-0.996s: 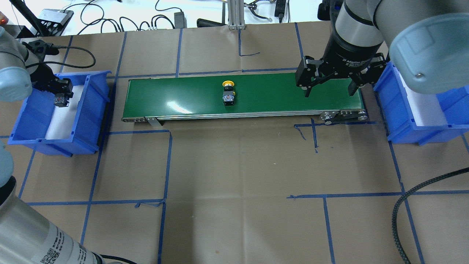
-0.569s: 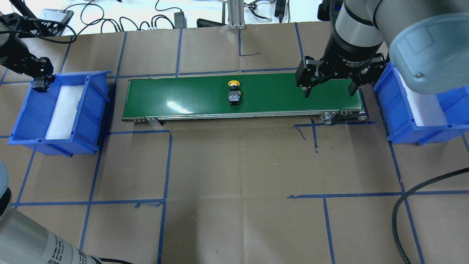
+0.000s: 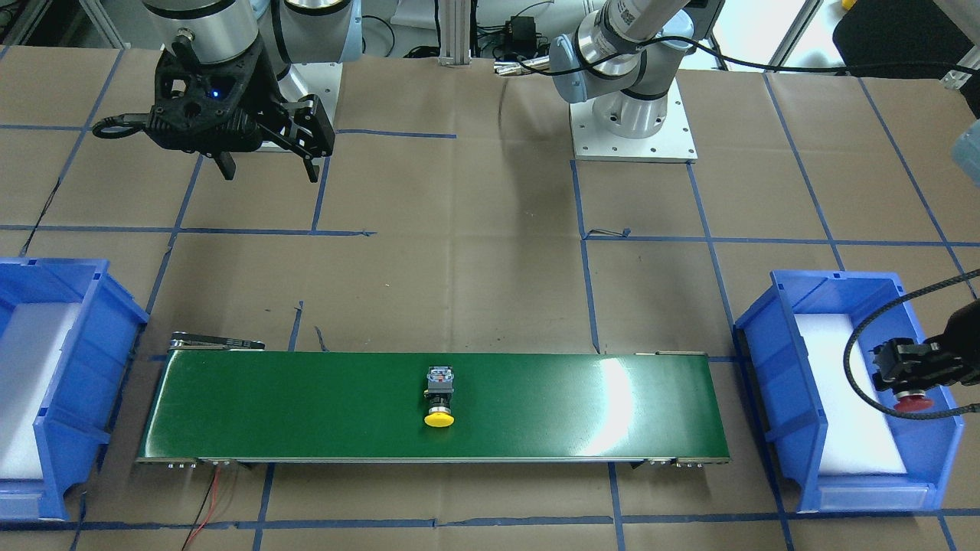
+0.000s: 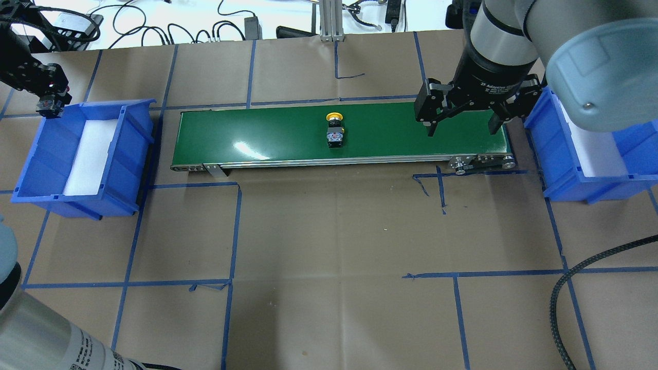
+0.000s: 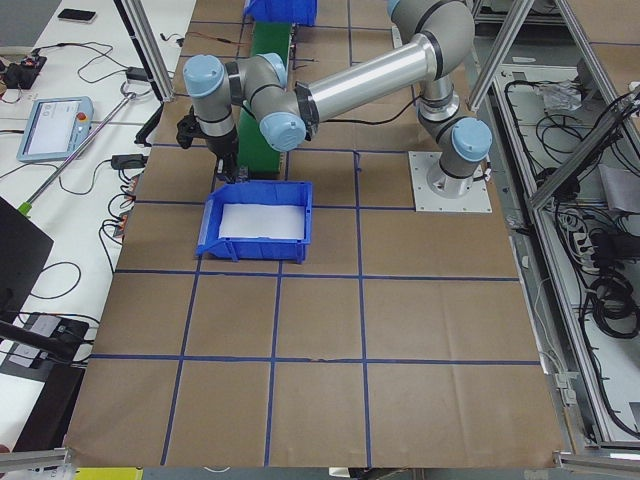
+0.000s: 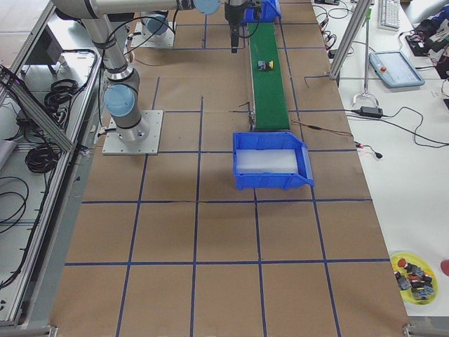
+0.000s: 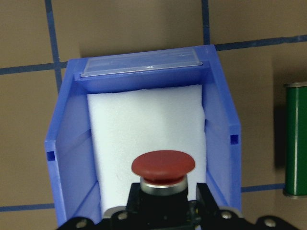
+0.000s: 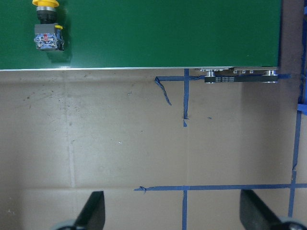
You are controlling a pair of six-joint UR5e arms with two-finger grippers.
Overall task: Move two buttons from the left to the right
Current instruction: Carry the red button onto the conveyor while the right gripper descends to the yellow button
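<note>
The green conveyor belt [image 4: 257, 133] has carried the yellow-capped button [image 4: 335, 131] a little further toward its right end. My left gripper [image 4: 49, 100] has pulled outward over the blue bin [image 4: 128, 133] off the belt's left end. My right gripper [image 4: 462, 131] hangs above the table beside the belt's right half, fingers spread wide. The left one is clamped on the red-capped button [image 7: 163, 165].

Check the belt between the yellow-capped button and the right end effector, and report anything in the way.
Nothing visible stands in the way. The yellow-capped button lies on the green belt, and the stretch from it to the open right end effector, over the table beside the belt, is bare.
</note>
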